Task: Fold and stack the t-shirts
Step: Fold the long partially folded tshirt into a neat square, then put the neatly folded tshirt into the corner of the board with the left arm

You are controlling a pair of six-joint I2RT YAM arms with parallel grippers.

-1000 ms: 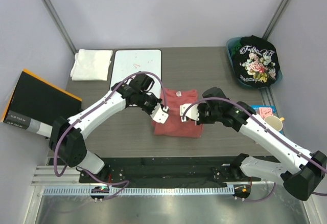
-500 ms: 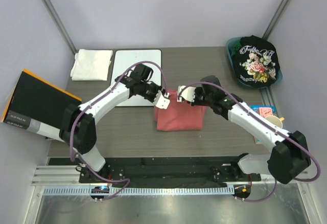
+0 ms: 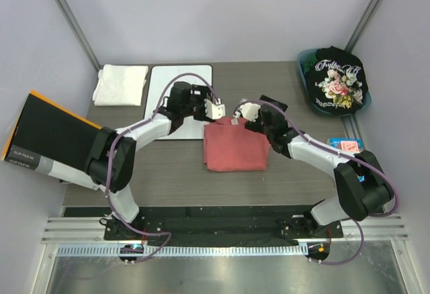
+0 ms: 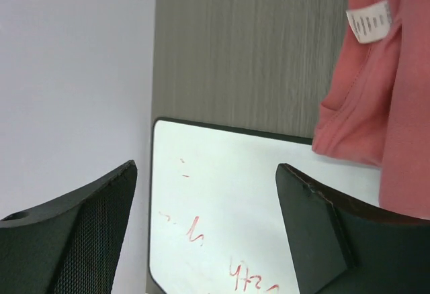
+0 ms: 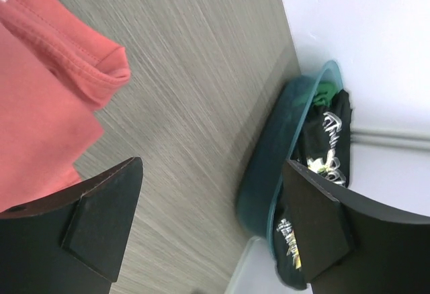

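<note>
The salmon-red t-shirt point(image 3: 235, 148) lies folded into a rectangle at the table's middle. At its far edge my left gripper point(image 3: 216, 108) and right gripper point(image 3: 246, 112) hover side by side, both open and empty. In the left wrist view my left gripper point(image 4: 206, 168) gapes over the whiteboard point(image 4: 228, 207), with the red shirt point(image 4: 376, 106) and its white tag point(image 4: 369, 21) to the right. In the right wrist view my right gripper point(image 5: 213, 165) stands open over bare table, the red shirt point(image 5: 40, 92) to its left. The white t-shirt point(image 3: 121, 84) lies folded at the far left. The black floral t-shirt point(image 3: 338, 79) sits in a teal basket point(image 5: 282, 153).
The whiteboard point(image 3: 176, 92) lies between the white shirt and the red one, under my left arm. A black folder with an orange edge point(image 3: 47, 136) hangs off the table's left side. A blue packet point(image 3: 346, 145) rests at the right edge.
Both grippers carried the red shirt's near edge toward the far side, folding it over. Both then opened and let the cloth go.
</note>
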